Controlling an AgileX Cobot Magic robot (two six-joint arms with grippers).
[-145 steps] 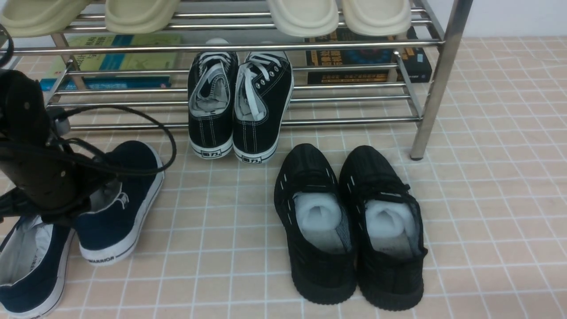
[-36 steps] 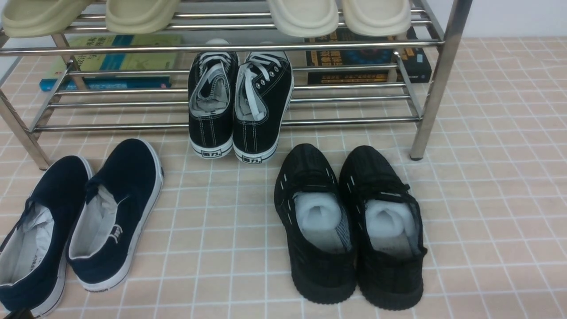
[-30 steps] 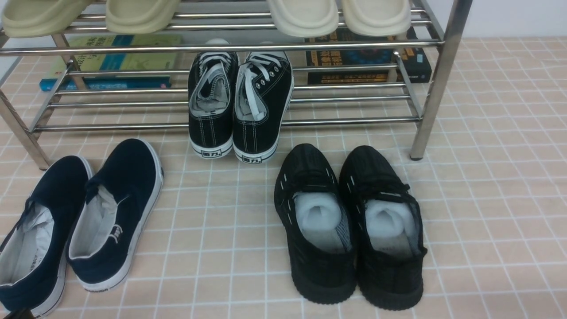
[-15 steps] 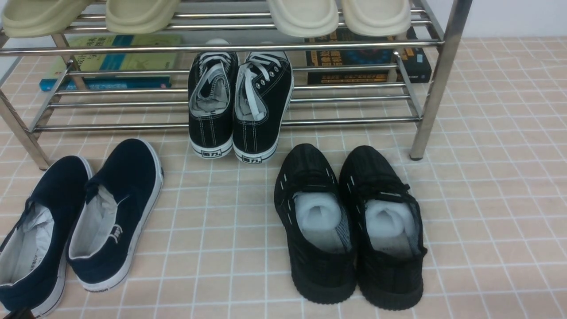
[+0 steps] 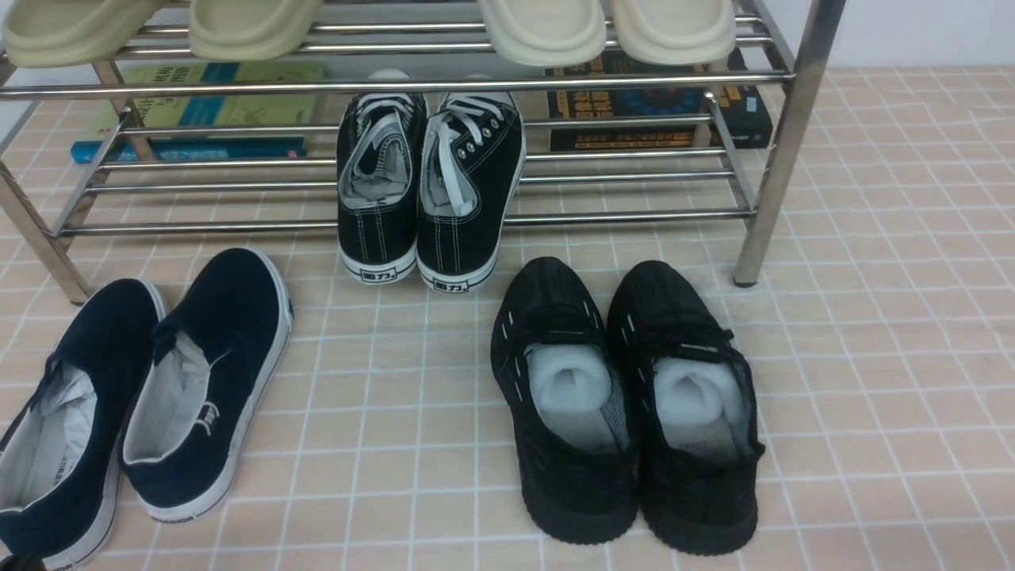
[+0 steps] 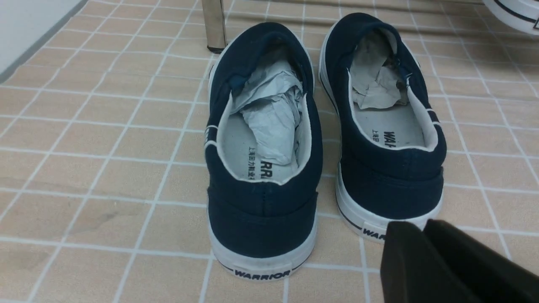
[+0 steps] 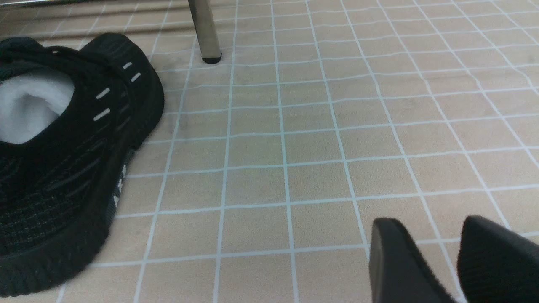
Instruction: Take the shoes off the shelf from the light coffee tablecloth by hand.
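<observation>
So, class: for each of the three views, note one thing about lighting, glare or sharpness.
Front view: even light, bright glare streaks on the chrome shoe rack. Left wrist view: the navy slip-ons are sharp, casting only soft shadows. Right wrist view: the black knit shoe loses detail in its darkness.

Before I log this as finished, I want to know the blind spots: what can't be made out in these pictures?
- Navy slip-ons: front view's lower edge cuts off the outer shoe's heel.
- Left gripper: left wrist view's corner shows only the fingers' tips, pressed close together; the rest is cut off.
- Right gripper: right wrist view's edge crops it; fingers apart, holding nothing.
- Cream slippers: front view's top edge crops them.
- Books: shelf rods and slippers hide the titles.
</observation>
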